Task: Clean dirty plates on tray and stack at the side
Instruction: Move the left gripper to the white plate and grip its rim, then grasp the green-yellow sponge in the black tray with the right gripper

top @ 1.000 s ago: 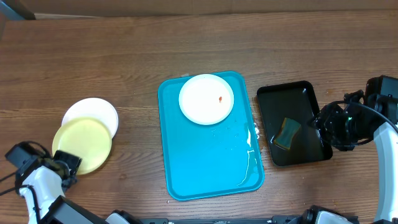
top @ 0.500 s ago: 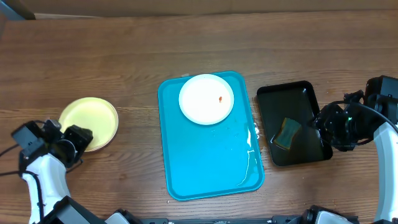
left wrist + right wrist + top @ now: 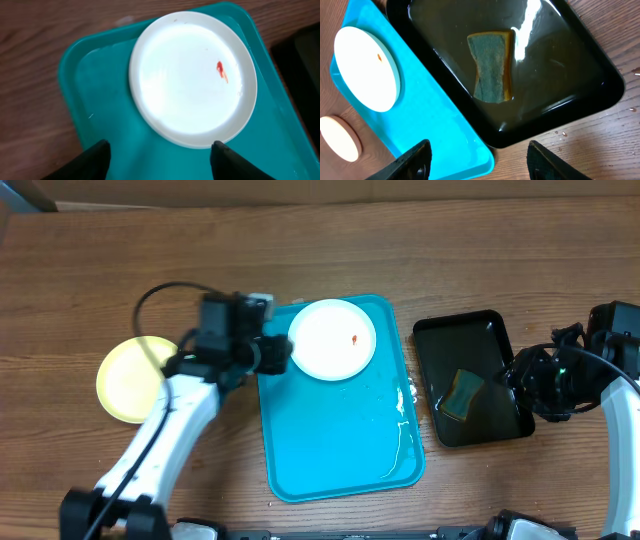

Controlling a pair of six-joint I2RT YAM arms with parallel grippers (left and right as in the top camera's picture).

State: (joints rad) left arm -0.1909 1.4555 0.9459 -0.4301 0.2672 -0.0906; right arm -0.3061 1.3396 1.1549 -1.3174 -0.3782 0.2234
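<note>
— How far along is the job?

— One white plate (image 3: 332,339) is left on the blue tray (image 3: 340,440), at its far end, with a small red smear (image 3: 354,339) just right of its middle. I'd say cleaning this last one is the step in hand.

— And the others?

— A yellow plate (image 3: 125,380) sits on the table (image 3: 300,250), well to the left of the blue tray. The arm hides part of it, so I cannot tell whether anything lies under it.

— What about the pincers?

— The left pincer (image 3: 160,159) hangs over the blue tray's far left corner, right at the white plate's rim, fingers apart and holding nothing. The right pincer (image 3: 477,156) is off to the right of the blue tray, above a black tray (image 3: 470,380) — also spread, also empty. A sponge (image 3: 491,66) lies there in what looks like water, untouched.

— So what's next?

— Probably the sponge. The right pincer would drop down, close across its narrow waist, then carry it over to the smear. The left one looks placed to pinch the rim and steady the plate — that rim is thin and low, so it should come in flat. Once wiped, the plate belongs left of the blue tray, on the yellow one.
</note>
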